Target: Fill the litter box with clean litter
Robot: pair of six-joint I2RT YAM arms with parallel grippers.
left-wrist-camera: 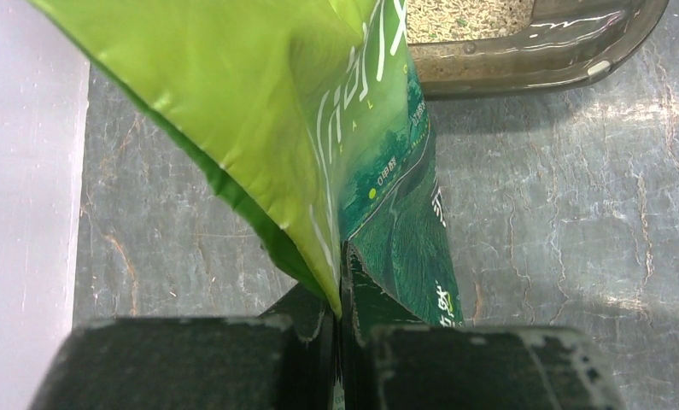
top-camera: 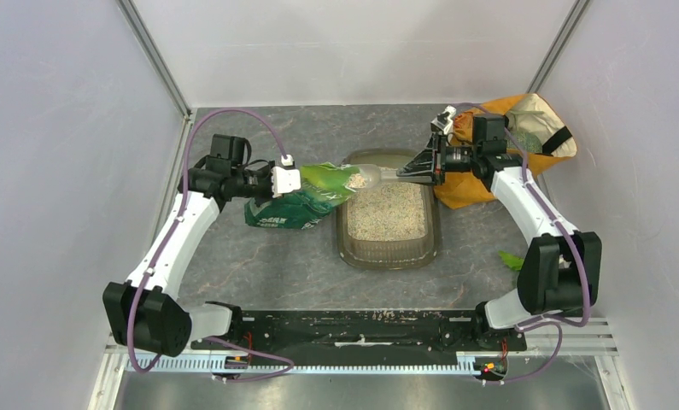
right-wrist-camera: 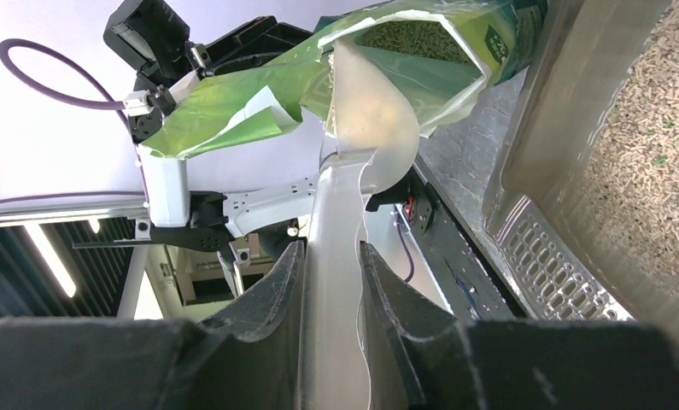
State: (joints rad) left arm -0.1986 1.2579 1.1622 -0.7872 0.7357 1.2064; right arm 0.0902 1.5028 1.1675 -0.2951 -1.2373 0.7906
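Observation:
The dark translucent litter box (top-camera: 348,243) lies mid-table, with pale clean litter (top-camera: 391,209) covering its floor. My left gripper (top-camera: 300,180) is shut on the edge of the glossy green pouch (top-camera: 306,198) and holds it tilted, with its open mouth at the box's far left corner. My right gripper (top-camera: 421,169) is shut on the handle of a translucent white scoop (top-camera: 365,177) whose bowl is in the pouch mouth. The left wrist view shows the pouch (left-wrist-camera: 319,128) pinched in my left gripper (left-wrist-camera: 344,290), and the box rim (left-wrist-camera: 558,51). The right wrist view shows the scoop (right-wrist-camera: 374,120), the pouch (right-wrist-camera: 259,102) and the litter (right-wrist-camera: 652,154).
An orange cloth bag (top-camera: 489,158) lies at the back right, right behind my right wrist. A small green scrap (top-camera: 511,259) lies by the right arm's elbow. White walls close off the left, the back and the right.

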